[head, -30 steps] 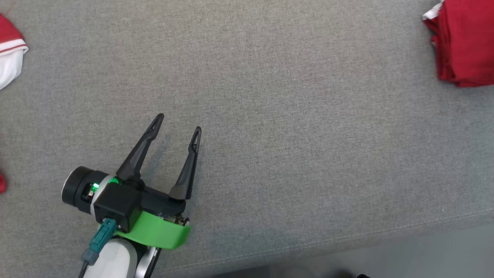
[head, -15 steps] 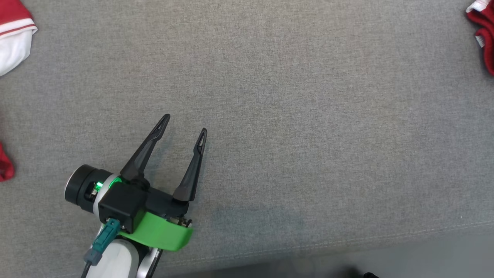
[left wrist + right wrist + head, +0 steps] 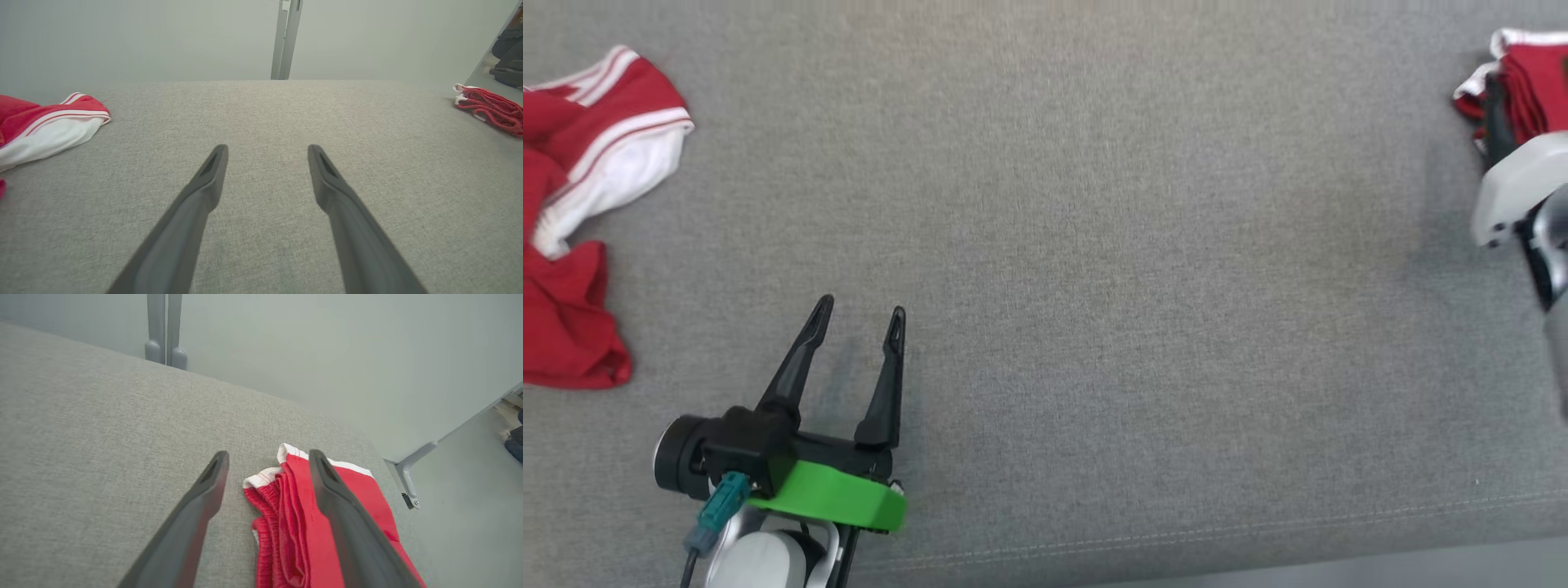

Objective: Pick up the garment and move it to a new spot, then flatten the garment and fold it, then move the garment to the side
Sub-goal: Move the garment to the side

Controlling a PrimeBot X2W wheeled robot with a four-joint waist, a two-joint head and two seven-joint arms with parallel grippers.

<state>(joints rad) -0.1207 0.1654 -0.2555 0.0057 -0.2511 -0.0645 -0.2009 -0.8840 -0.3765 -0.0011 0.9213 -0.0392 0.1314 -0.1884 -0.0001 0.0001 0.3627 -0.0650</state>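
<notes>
No text, label, brand, number or sign can be read. The folded red garment [image 3: 1525, 82] at the upper right of the frame and the crumpled red and white garment [image 3: 572, 171] at the left edge show only plain cloth and white stripes. The green and black housing of the left gripper [image 3: 861, 306], at the lower left, bears no legible marking.

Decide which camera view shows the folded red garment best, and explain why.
The right wrist view: the folded red garment lies close, its stacked layers and white trim clear. The head view catches a corner of it beside the right arm; the left wrist view shows it small and distant.
</notes>
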